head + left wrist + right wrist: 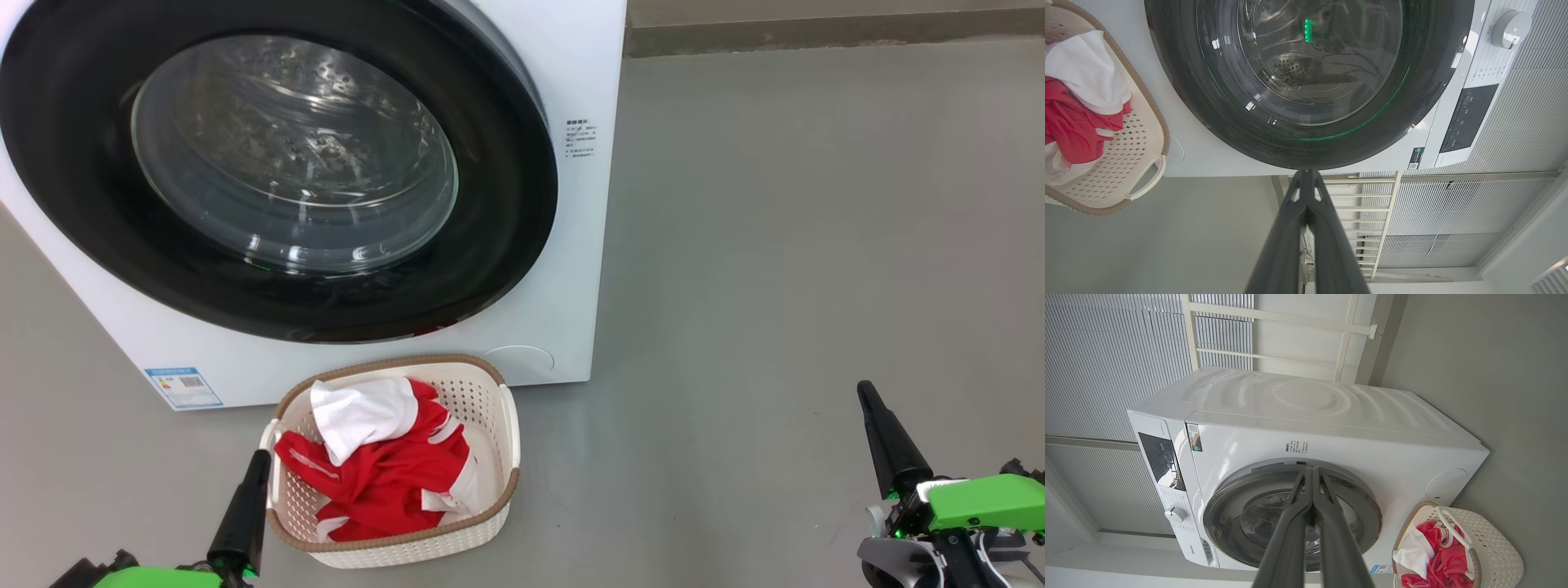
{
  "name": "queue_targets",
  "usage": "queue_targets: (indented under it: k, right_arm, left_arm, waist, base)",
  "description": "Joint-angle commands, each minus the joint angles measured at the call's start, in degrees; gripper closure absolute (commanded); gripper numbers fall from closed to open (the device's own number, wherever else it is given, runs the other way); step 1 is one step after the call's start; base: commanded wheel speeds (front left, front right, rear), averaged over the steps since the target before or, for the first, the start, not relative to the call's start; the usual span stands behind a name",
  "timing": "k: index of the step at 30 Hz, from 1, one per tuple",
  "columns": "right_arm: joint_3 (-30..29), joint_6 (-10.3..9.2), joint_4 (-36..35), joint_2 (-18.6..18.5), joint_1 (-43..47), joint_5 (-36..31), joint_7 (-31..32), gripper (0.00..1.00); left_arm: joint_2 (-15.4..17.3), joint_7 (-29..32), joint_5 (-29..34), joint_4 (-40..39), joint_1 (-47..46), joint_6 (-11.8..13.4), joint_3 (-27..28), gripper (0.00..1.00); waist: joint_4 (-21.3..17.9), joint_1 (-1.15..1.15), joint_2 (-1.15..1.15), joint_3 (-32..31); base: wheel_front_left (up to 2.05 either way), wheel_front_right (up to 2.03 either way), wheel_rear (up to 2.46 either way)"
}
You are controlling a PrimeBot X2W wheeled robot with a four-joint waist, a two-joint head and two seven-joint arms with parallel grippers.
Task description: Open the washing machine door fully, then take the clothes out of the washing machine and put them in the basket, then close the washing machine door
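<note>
On the grey floor (775, 245), the basket (424, 551) sits before the washing machine (575, 269).

Bare grey floor (775, 245), dark baseboard strip (833, 33) at its far edge, ribbed grey wall panels (1527, 122), white railing (1282, 318) behind.

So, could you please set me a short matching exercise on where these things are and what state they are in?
Things:
1. washing machine door
2. clothes
3. basket
4. left gripper

Place or state:
a. stands on the floor in front of the washing machine
b. closed against the machine's front
c. fingers shut together, holding nothing
d. lie in a heap inside the basket, red and white

Pairs: 1-b, 2-d, 3-a, 4-c.
</note>
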Motion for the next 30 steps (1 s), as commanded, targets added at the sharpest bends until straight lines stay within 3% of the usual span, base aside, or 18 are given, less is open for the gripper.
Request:
queue_targets:
  k: [1, 30]
  right_arm:
    - [0.97, 0.02, -1.7, -0.75, -2.38, 0.05, 0.29, 1.0]
    - [0.68, 0.02, -1.69, -0.54, -2.41, -0.19, 0.52, 1.0]
  left_arm:
    - [0.62, 0.37, -0.22, -1.15, -2.3, -0.4, 2.11, 1.0]
    - [0.43, 0.58, 0.0, -1.14, -2.32, -0.4, 2.37, 1.0]
  waist:
    - [0.0, 0.0, 0.0, 0.0]
    - [0.0, 0.0, 0.0, 0.0]
  base:
    - [0.0, 0.0, 0.0]
    - [0.0, 0.0, 0.0]
